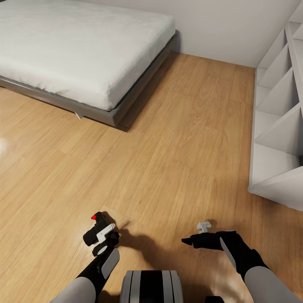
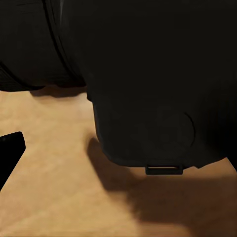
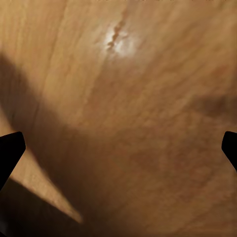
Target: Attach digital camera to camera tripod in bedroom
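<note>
Both black two-fingered grippers hung low over the light wood floor point(image 1: 176, 139) in front of the robot. Its left gripper point(image 1: 101, 235) was closed around the small black boxy digital camera point(image 1: 96, 229) with the round red button on top, and from the left wrist that dark body point(image 2: 148, 79) loomed right up against the lens, its shadow spread on the boards beneath. Its right gripper point(image 1: 198, 241) carried nothing; from the right wrist only the two black fingertips point(image 3: 11, 148) showed at opposite edges, spread wide, with bare wood between them. Ahead lay the grey-framed bed with the white mattress point(image 1: 75, 46), and the white open-shelved unit point(image 1: 277, 126) stood along the robot's right side. I could not see the tall tripod from where the robot faced, so it seemed to be carrying the camera across the bedroom and had yet to reach the stand. My worry was the grip: the camera appeared pinched at one end, so a sharp turn or a jolt of the base could twist it loose. Swinging round near the shelves could also clip the right arm against them.
</note>
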Robot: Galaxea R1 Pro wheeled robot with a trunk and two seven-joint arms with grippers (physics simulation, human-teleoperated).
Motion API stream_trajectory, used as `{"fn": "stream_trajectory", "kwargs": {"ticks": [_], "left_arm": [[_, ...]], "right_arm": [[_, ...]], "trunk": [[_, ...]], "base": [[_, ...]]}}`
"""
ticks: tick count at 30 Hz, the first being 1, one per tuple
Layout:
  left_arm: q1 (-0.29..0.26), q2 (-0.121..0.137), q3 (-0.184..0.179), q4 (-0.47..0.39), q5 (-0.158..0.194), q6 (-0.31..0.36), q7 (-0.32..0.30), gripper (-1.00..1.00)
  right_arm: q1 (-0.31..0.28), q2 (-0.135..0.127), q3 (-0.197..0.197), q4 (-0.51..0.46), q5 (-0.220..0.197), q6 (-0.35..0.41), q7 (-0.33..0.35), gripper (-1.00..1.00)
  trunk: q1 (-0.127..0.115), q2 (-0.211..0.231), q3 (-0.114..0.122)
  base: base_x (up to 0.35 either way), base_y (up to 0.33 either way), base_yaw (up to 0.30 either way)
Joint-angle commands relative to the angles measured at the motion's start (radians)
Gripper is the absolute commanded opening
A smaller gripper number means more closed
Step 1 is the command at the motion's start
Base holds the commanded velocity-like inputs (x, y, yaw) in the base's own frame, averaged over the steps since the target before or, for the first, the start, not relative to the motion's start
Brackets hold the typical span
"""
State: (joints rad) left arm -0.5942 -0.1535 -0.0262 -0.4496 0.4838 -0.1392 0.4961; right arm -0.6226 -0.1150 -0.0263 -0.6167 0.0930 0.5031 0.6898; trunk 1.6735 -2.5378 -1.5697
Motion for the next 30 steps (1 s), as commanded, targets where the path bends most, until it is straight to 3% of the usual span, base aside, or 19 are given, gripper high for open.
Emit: {"fn": "stream_trajectory", "kwargs": {"ticks": [1,30], "left_arm": [[0.0,0.0,-0.003,0.0,0.01,-0.007,0.002,1.0],[0.0,-0.003,-0.002,-0.005,0.012,-0.008,0.002,1.0]], "right_arm": [[0.0,0.0,-0.003,-0.001,0.01,0.003,0.007,1.0],[0.0,0.0,-0.003,-0.002,0.01,0.003,0.008,1.0]], "trunk": [[0.0,0.0,-0.001],[0.0,0.0,-0.001]], "base": [[0.0,0.0,0.0],[0.032,0.0,0.0]]}}
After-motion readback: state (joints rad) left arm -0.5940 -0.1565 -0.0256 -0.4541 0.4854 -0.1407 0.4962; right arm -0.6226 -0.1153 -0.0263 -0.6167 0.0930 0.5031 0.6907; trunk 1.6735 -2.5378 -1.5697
